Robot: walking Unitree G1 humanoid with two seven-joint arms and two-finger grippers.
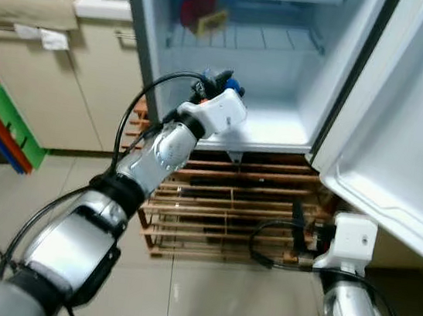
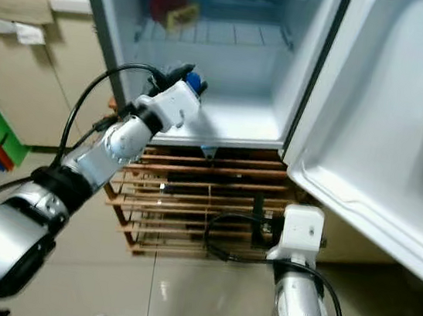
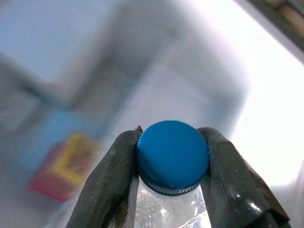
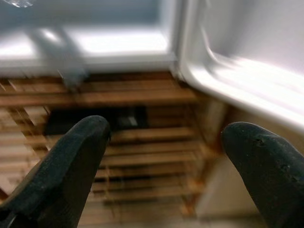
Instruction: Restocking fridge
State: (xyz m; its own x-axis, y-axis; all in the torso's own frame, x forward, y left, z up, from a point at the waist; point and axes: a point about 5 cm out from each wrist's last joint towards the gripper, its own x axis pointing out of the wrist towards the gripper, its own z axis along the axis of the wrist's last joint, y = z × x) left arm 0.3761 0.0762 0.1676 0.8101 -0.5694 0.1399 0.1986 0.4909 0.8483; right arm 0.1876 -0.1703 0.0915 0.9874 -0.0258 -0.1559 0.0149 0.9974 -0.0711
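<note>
At the mouth of the open fridge (image 1: 278,128) we hold a clear bottle (image 3: 164,211) in our left gripper (image 3: 172,161), the two black fingers (image 3: 107,183) closed against the sides of its blue cap (image 3: 173,156). From the head cameras the gripper (image 1: 220,81) is raised level with the front edge of the lower compartment, just short of the white floor inside. We judge the neck grip keeps the bottle roughly level, pointing into the fridge. A red and yellow carton (image 1: 199,12) sits at the back left of the wire shelf (image 1: 281,41), well apart from the intended spot. Our right gripper (image 4: 161,156) hangs low with its fingers spread wide and nothing between them, facing the slatted wooden stand (image 1: 228,207) beneath the fridge; it appears parked clear of the swung-out door (image 1: 416,146). Placement is not yet made.
</note>
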